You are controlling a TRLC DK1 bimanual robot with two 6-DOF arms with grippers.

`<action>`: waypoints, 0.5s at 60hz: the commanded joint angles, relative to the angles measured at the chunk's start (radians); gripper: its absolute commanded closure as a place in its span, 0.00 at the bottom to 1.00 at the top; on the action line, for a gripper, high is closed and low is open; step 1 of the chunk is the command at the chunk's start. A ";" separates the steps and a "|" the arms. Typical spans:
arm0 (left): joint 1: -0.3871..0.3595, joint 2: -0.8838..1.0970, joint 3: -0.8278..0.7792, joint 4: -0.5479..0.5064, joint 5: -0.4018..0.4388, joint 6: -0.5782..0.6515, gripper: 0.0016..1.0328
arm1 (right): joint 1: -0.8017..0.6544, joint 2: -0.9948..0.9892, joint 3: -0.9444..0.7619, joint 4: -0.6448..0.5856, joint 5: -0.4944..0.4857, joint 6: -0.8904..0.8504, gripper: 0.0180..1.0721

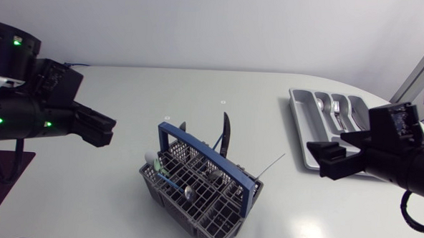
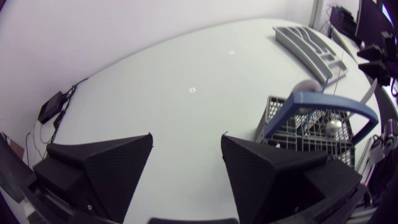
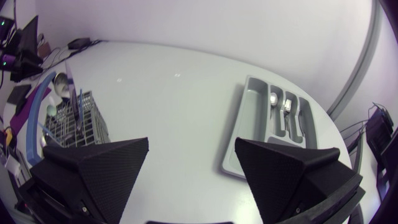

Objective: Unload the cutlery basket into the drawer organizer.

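A grey wire cutlery basket with blue handle (image 1: 176, 203) stands mid-table — a grey plastic drawer organizer (image 1: 298, 121) lies well apart. The left gripper (image 2: 186, 140) and right gripper (image 3: 191, 143) gape wide, holding nothing.

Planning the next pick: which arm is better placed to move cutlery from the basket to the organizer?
Probably right: the right gripper, open, hangs between basket and organizer; the left gripper sits left of the basket.

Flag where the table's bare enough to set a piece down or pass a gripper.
Bare: the wide strip of table beyond the cutlery basket, running to the drawer organizer; also between the left gripper and the basket. Crowded: the basket itself, with utensils sticking up, and the organizer's near end, close by the right gripper.
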State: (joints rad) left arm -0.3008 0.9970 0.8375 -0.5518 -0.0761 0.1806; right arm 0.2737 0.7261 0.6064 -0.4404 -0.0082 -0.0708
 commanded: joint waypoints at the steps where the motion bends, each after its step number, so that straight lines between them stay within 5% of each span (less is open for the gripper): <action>1: -0.017 0.077 0.046 -0.056 0.007 0.120 0.12 | 0.027 0.038 0.032 -0.072 -0.042 -0.110 0.05; 9: -0.015 0.127 0.046 -0.119 0.136 0.253 0.12 | 0.053 0.088 0.043 -0.166 -0.095 -0.196 0.05; 23: 0.003 0.107 -0.014 -0.192 0.317 0.527 0.13 | 0.098 0.078 0.004 -0.248 -0.369 -0.291 0.08; 30: 0.003 0.100 -0.052 -0.243 0.392 0.643 0.13 | 0.182 0.076 -0.019 -0.247 -0.380 -0.310 0.08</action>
State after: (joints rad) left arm -0.3038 1.1076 0.8299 -0.7547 0.2775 0.7094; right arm 0.4030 0.8043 0.6247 -0.6777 -0.3744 -0.3454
